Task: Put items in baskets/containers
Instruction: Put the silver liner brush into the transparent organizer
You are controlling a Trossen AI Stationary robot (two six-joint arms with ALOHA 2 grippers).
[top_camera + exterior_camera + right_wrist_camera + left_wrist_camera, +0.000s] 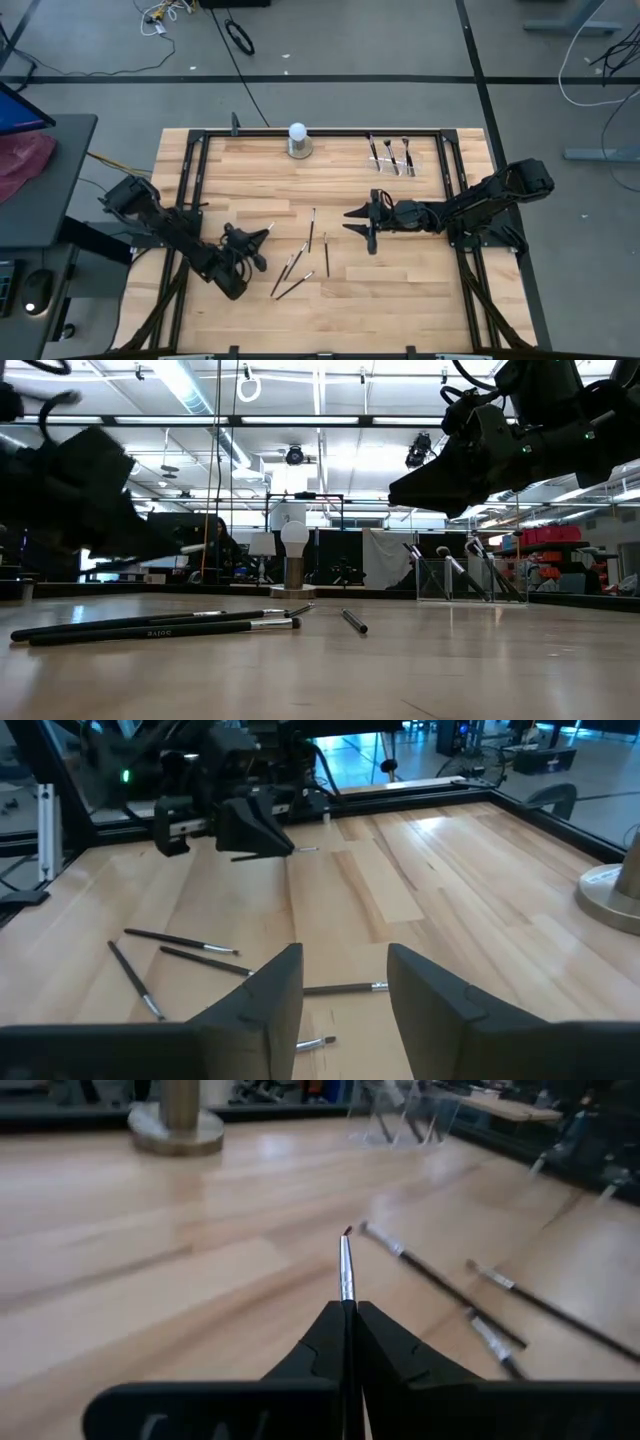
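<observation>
The left pincer (349, 1312) pinches one thin dark-handled makeup brush (346, 1265) above the wooden table (240, 180). Just beyond it lie five loose brushes (300, 262); farther off, the clear plastic holder (393, 160) has three. The right pincer (345, 982) hovers spread, empty.

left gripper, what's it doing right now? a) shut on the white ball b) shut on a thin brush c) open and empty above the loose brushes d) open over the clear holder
b: in the left wrist view the left gripper has its fingers pressed together on a thin brush whose tip sticks out ahead of them, above the wooden table.
</observation>
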